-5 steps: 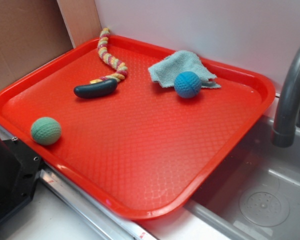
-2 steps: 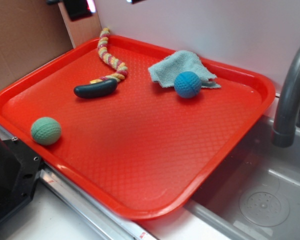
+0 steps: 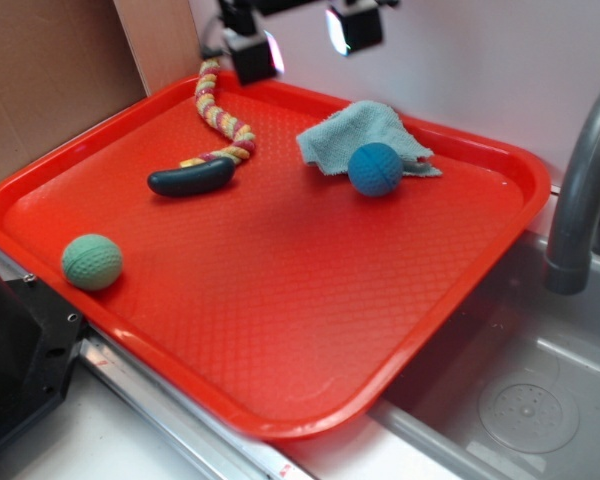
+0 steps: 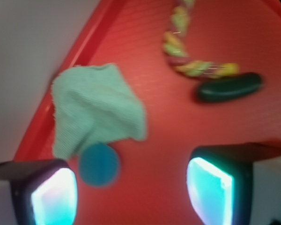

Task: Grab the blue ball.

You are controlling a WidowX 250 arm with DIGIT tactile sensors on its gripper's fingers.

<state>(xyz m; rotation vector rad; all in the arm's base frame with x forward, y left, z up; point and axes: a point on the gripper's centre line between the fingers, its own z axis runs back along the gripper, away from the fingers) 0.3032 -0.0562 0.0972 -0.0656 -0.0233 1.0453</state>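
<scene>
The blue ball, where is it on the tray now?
In the exterior view the blue ball lies near the red tray's far right side, touching the front edge of the grey cloth.

We saw a red tray point(image 3: 280, 330) with a diamond-embossed pattern. Below our end effector point(image 3: 302, 42) lay a medium-blue dimpled ball point(image 3: 375, 168), a pale grey-green cloth point(image 3: 355, 130), a pink-yellow-green braided rope point(image 3: 218, 110) and a dark green cucumber-shaped toy point(image 3: 91, 261).
</scene>
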